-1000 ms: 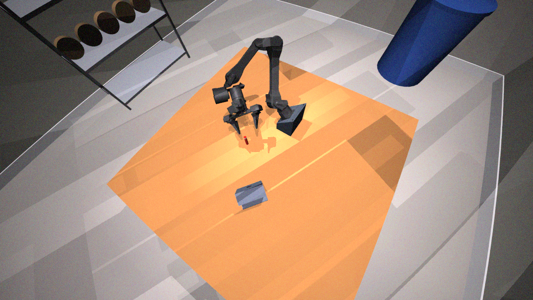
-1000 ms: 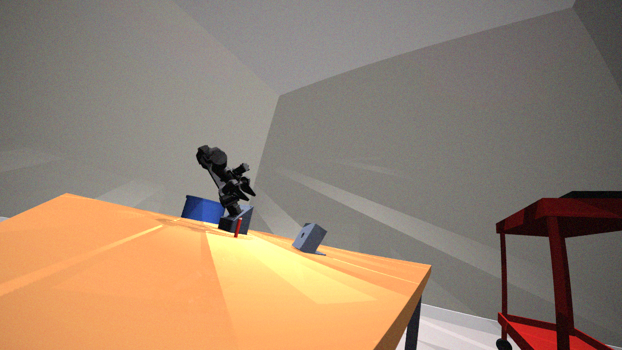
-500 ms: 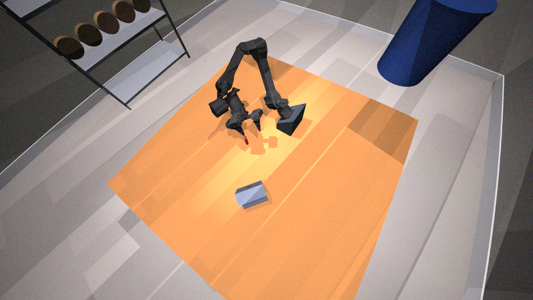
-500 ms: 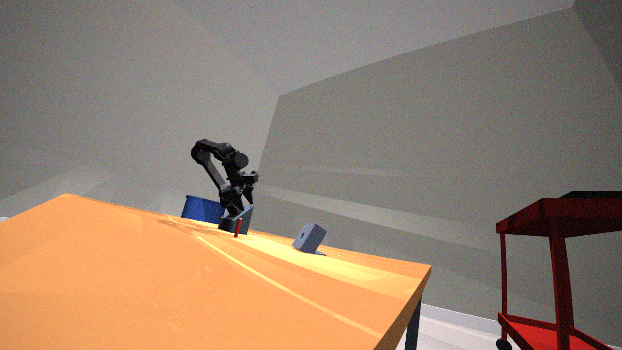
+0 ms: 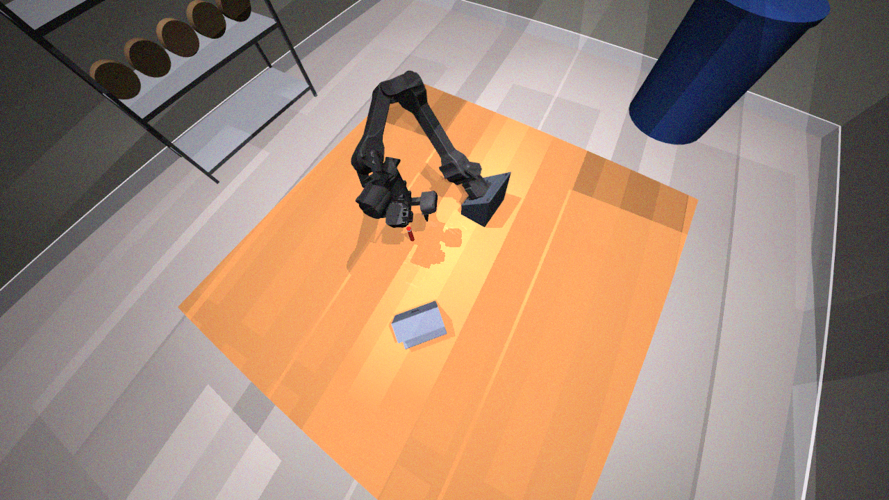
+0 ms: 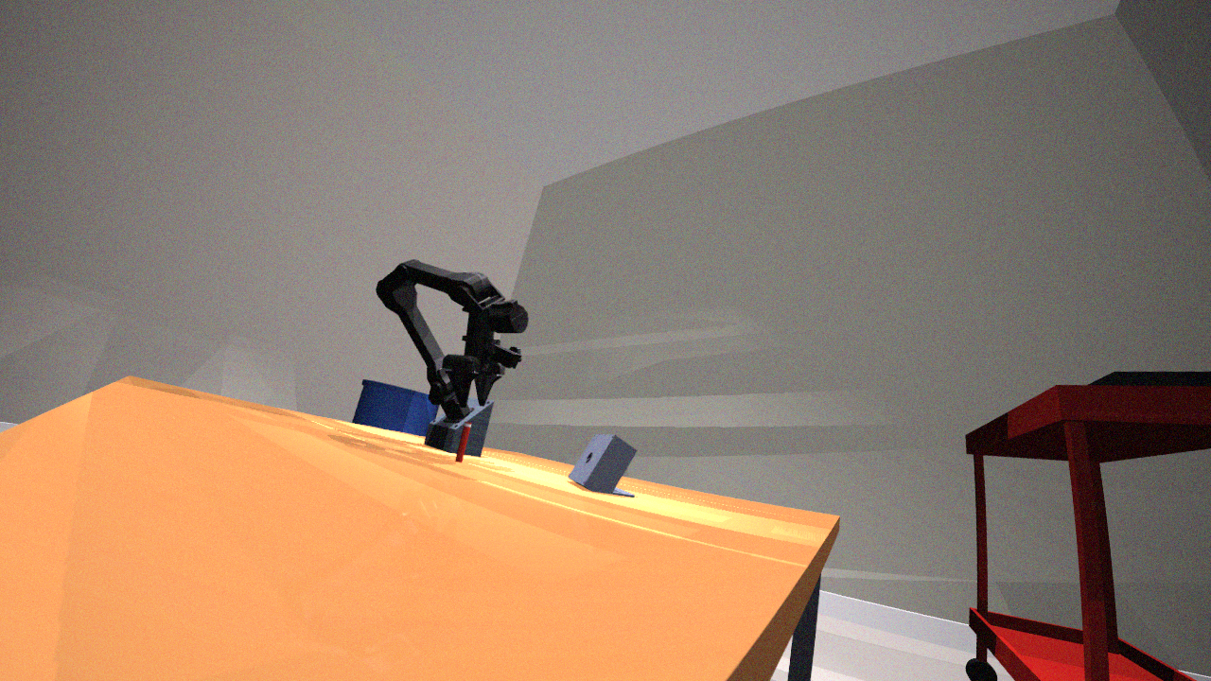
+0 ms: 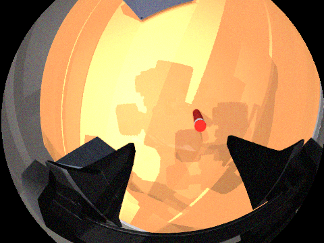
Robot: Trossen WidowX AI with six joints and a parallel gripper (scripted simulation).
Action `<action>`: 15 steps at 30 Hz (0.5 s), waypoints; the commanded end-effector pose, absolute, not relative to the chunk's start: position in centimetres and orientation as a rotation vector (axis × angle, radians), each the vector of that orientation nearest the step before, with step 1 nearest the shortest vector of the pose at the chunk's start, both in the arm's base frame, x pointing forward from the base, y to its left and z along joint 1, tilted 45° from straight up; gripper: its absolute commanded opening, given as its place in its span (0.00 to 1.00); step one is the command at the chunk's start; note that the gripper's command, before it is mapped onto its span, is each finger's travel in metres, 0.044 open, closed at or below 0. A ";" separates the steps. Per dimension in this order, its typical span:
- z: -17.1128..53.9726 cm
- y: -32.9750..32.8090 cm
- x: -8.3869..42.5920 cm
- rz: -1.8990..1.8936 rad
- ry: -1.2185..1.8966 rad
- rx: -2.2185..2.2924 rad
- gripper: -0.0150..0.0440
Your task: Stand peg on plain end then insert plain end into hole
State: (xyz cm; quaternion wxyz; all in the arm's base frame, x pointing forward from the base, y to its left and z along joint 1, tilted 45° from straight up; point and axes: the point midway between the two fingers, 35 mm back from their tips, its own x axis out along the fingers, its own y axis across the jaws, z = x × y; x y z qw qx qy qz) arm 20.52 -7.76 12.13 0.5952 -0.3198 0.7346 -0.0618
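Note:
The red peg (image 5: 410,235) (image 6: 463,445) (image 7: 198,117) stands upright on the table (image 5: 559,310) (image 6: 339,550), its white band near the top. My gripper (image 7: 183,144) is open and empty, pointing down from above the peg's height. In the wrist view the peg shows beyond the line of the fingertips, a little right of the middle of the gap. The blue-grey sloped panel (image 5: 419,324) (image 6: 611,468) (image 7: 158,7) stands apart from the peg. Its hole (image 6: 589,458) is empty in the exterior view; the wrist view cuts most of the panel off.
The arm's dark base block (image 5: 483,210) (image 7: 88,152) stands near the peg, on the other side from the panel. A blue barrel (image 5: 715,74) (image 6: 394,409), a shelf rack (image 5: 230,127) and a red cart (image 6: 1088,445) stand off the table.

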 end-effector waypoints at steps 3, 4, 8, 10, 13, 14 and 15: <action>12.9 -7.9 21.8 -0.262 1.736 -0.896 1.00; 13.0 -7.8 21.9 -0.273 1.736 -0.911 1.00; 13.0 -7.8 22.0 -0.277 1.736 -0.917 1.00; 13.0 -7.8 22.0 -0.277 1.736 -0.917 1.00; 13.0 -7.9 22.0 -0.291 1.731 -0.905 1.00; 13.0 -7.9 22.0 -0.309 1.725 -0.889 1.00; 13.0 -7.9 22.0 -0.330 1.717 -0.871 1.00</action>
